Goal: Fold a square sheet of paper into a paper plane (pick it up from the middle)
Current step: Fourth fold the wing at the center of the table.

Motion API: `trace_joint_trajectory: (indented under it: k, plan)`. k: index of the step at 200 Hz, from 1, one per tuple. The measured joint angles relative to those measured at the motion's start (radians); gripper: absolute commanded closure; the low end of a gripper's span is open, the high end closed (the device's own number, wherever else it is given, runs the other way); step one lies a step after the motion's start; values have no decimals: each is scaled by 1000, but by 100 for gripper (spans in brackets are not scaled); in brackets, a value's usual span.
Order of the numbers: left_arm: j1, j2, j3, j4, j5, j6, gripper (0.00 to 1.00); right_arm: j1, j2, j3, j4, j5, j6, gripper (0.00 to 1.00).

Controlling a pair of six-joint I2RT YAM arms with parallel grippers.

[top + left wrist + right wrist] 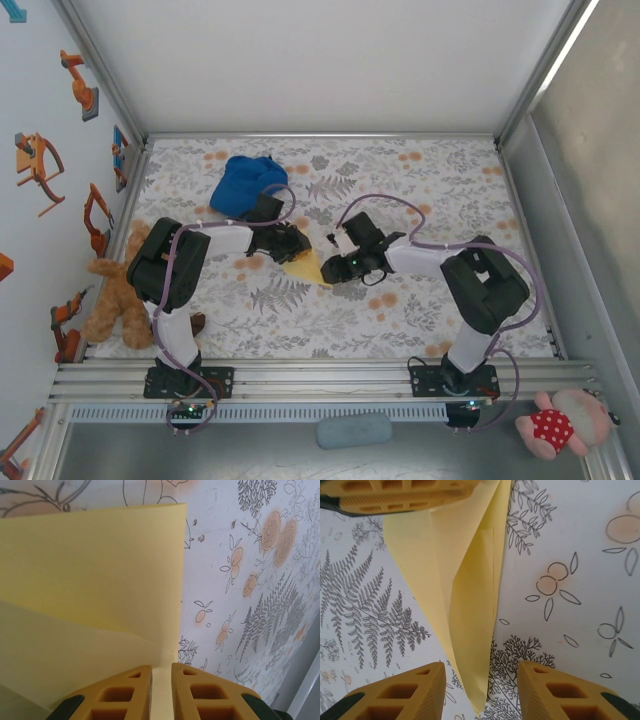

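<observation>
- The left end effector (161, 670) is over the yellow paper (95, 575), with fingers that are drawn almost together.
- The right end effector (480, 667) is partly open, with its fingers (410, 695) straddling the paper's pointed tip without touching it.
- The paper, folded into a narrowing wedge, is sitting mid-tabletop (400, 180) over the floral cover. Both end effectors are crowding it from either side and partly hiding it from above.
- A blue cap (245, 183) is lying just behind the left wrist, apart from the paper.
- A brown teddy bear (115, 290) is slumping at the tabletop's left edge, beside the left arm.
- A pink plush toy (558, 422) is lying off the tabletop, near the right base.
</observation>
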Motion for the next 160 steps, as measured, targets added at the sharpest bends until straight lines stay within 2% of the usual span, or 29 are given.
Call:
trace_joint_trajectory:
  k: [33, 97, 160]
  plan:
    - [1, 0, 0, 0, 0, 0, 81, 21, 33, 31, -24, 3, -18, 59]
    - [2, 1, 0, 0, 0, 0, 81, 22, 48, 42, -34, 21, -18, 73]
    - [2, 7, 0, 0, 0, 0, 81, 17, 57, 42, -27, 16, -9, 80]
